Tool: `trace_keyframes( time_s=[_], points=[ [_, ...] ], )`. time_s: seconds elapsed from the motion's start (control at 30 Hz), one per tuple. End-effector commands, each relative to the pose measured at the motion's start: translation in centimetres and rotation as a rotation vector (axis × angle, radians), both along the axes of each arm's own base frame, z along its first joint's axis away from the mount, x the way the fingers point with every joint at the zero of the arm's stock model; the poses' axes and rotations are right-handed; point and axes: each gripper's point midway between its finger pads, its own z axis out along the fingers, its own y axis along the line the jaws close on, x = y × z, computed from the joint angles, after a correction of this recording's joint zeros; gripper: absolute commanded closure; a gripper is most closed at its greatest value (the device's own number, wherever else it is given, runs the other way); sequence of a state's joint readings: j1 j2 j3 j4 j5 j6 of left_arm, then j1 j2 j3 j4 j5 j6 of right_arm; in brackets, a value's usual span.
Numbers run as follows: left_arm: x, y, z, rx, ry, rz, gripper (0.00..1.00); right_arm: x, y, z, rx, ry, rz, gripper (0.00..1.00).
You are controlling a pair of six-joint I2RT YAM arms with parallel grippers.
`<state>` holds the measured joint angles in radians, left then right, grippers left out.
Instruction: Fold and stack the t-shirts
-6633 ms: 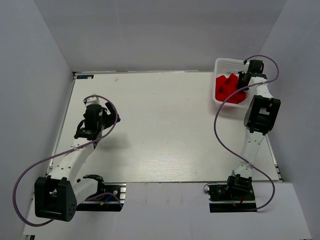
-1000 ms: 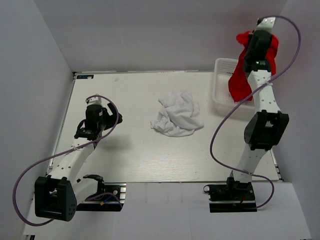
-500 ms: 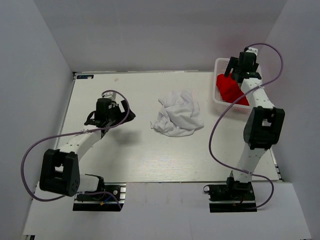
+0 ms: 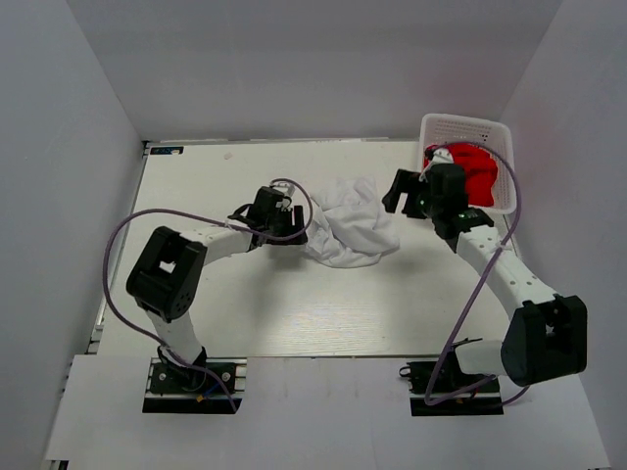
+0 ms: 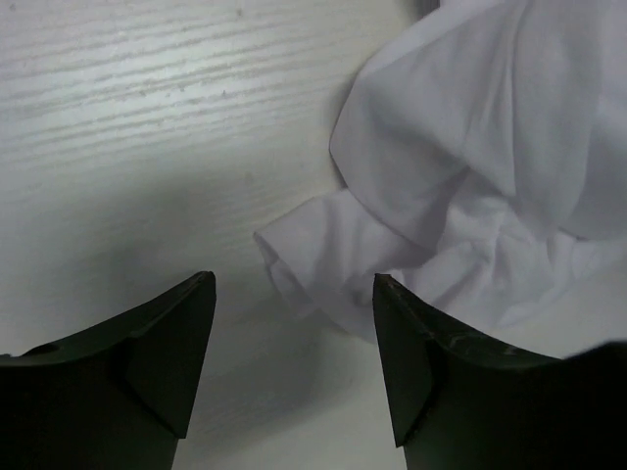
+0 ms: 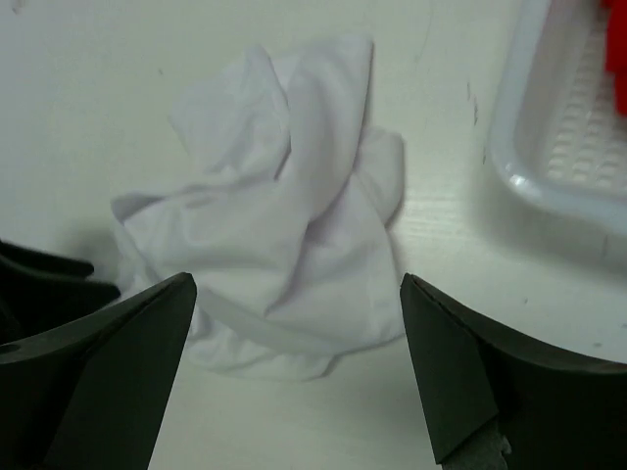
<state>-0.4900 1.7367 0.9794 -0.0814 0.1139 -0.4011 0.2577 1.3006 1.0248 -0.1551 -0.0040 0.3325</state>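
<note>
A crumpled white t-shirt (image 4: 348, 230) lies mid-table. The red t-shirt (image 4: 472, 174) is bunched inside the white lattice basket (image 4: 460, 124) at the back right. My left gripper (image 4: 297, 233) sits low at the white shirt's left edge. In the left wrist view it (image 5: 294, 328) is open, with a corner of the shirt (image 5: 323, 259) just ahead of the tips and nothing pinched. My right gripper (image 4: 397, 194) hovers at the shirt's right side. Seen from its wrist, it (image 6: 299, 333) is wide open above the white shirt (image 6: 284, 245), empty.
The basket's rim (image 6: 534, 166) shows at the right wrist view's upper right, with a sliver of red cloth (image 6: 617, 44) inside. Grey walls enclose the table on three sides. Both arms' cables loop over the tabletop.
The right gripper let the red t-shirt drop into the basket, opened, and swung down-left to the white shirt. The left arm reached right to the shirt's left edge, its jaws narrowing slightly.
</note>
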Motion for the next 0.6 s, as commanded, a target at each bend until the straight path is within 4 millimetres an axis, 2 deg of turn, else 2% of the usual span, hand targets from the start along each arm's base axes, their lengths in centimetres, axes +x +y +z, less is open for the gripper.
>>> trace_keyframes(
  time_s=[0.0, 0.07, 0.1, 0.17, 0.2, 0.27, 0.3, 0.33, 0.37, 0.4, 0.43, 0.47, 0.5, 0.57],
  points=[
    [1.7, -1.4, 0.2, 0.040, -0.036, -0.005, 0.26, -1.6, 1.9, -2.2, 0.039, 0.055, 0.043, 0.10],
    [1.6, -2.0, -1.3, 0.054, 0.001, -0.011, 0.28, -1.9, 2.9, -2.4, 0.038, 0.047, 0.067, 0.10],
    [1.5, -2.0, -1.9, 0.060, 0.013, -0.011, 0.38, -2.0, 3.4, -2.8, 0.027, 0.054, 0.077, 0.10],
    [0.9, -2.8, -2.3, 0.076, 0.026, -0.021, 0.50, -1.4, 3.5, -3.9, -0.001, 0.076, 0.051, 0.10],
    [1.4, -2.0, -2.8, 0.117, 0.022, 0.012, 0.64, -1.1, 4.1, -3.7, 0.004, 0.075, 0.047, 0.10],
    [1.1, -1.3, -3.3, 0.165, 0.031, 0.060, 0.88, 0.3, 4.4, -4.5, -0.013, 0.094, 0.012, 0.10],
    [0.7, -0.7, -3.6, 0.199, 0.043, 0.096, 1.00, 0.5, 4.9, -4.6, 0.004, 0.115, -0.007, 0.10],
    [0.6, -0.2, -3.1, 0.206, 0.030, 0.107, 1.00, 2.2, 4.7, -4.0, -0.011, 0.100, -0.056, 0.10],
    [0.5, 0.2, -2.9, 0.213, 0.021, 0.118, 1.00, 2.3, 4.7, -4.6, -0.027, 0.128, -0.070, 0.10],
    [0.2, 0.5, -2.8, 0.207, 0.010, 0.132, 1.00, 2.3, 4.8, -7.3, -0.043, 0.216, -0.103, 0.10],
    [0.2, 0.9, -2.5, 0.207, -0.008, 0.143, 1.00, 2.7, 4.5, -7.7, -0.066, 0.225, -0.139, 0.10],
    [0.3, 0.8, -1.1, 0.183, -0.039, 0.147, 1.00, 3.4, 4.7, -6.8, -0.060, 0.216, -0.157, 0.10],
    [0.2, 0.9, -0.9, 0.172, -0.053, 0.148, 1.00, 3.4, 4.9, -8.7, -0.073, 0.263, -0.164, 0.10],
    [0.3, 0.8, -0.1, 0.157, -0.072, 0.150, 1.00, 3.7, 6.0, -8.8, -0.051, 0.270, -0.131, 0.10]
  ],
)
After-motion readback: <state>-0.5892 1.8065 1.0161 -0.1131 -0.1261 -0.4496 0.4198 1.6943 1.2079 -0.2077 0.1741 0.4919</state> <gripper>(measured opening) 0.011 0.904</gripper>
